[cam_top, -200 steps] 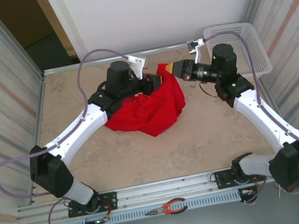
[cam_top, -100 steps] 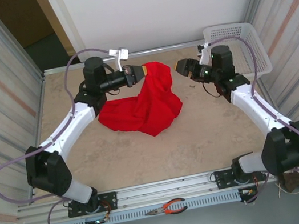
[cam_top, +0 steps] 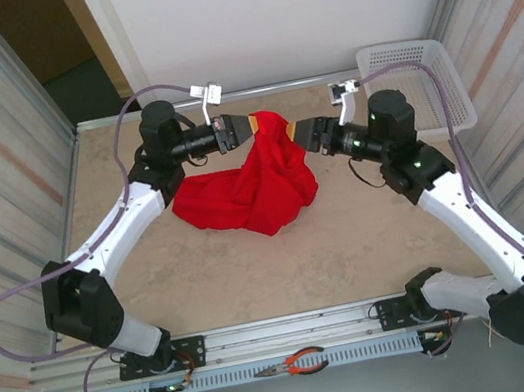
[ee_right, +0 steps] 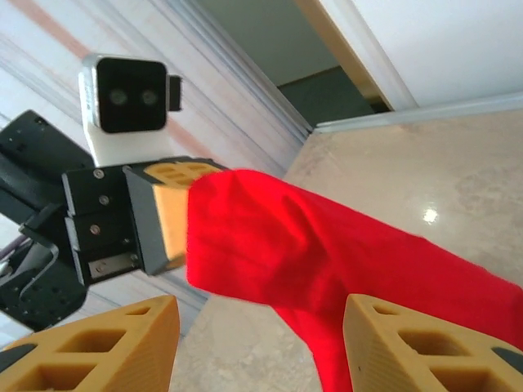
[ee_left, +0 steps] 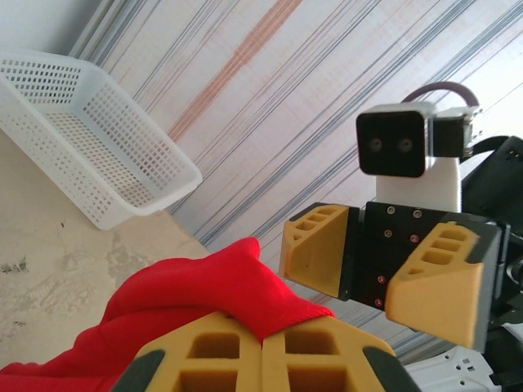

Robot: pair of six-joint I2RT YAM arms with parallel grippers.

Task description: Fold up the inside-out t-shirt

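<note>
The t-shirt (cam_top: 258, 186) lies heaped on the far middle of the table (cam_top: 255, 268), with one corner raised to the left gripper (cam_top: 252, 127) behind it. The right gripper (cam_top: 304, 134) meets that corner from the right (a finger on either side of the cloth). The basket (cam_top: 416, 62) sits in the far right corner, and the pliers (cam_top: 297, 362) lie before the rail (cam_top: 266, 332).

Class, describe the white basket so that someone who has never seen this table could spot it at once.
Start at the beige table, then go to its far right corner. There sits the white basket, with perforated walls, unlike the soft red t-shirt mid-table.
</note>
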